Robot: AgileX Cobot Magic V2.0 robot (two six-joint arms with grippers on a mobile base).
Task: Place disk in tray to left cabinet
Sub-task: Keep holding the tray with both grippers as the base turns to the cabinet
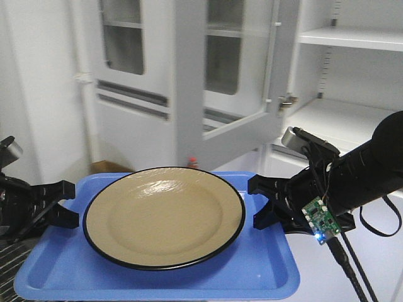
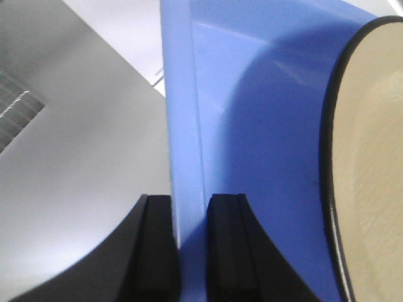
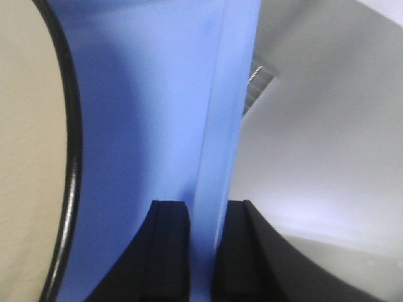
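Front-facing: disk (image 1: 164, 217), tray (image 1: 267, 267) between left hand (image 1: 70, 202), right hand (image 1: 255, 202)

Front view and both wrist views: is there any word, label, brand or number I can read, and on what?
No text can be read.
The plate and tray: no print in any view.
The green circuit board: tiny markings, too small to read.
The cabinet: no label visible.

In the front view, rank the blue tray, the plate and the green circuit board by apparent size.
1. tray
2. disk, nearly as wide as the tray
3. green circuit board, clearly smallest
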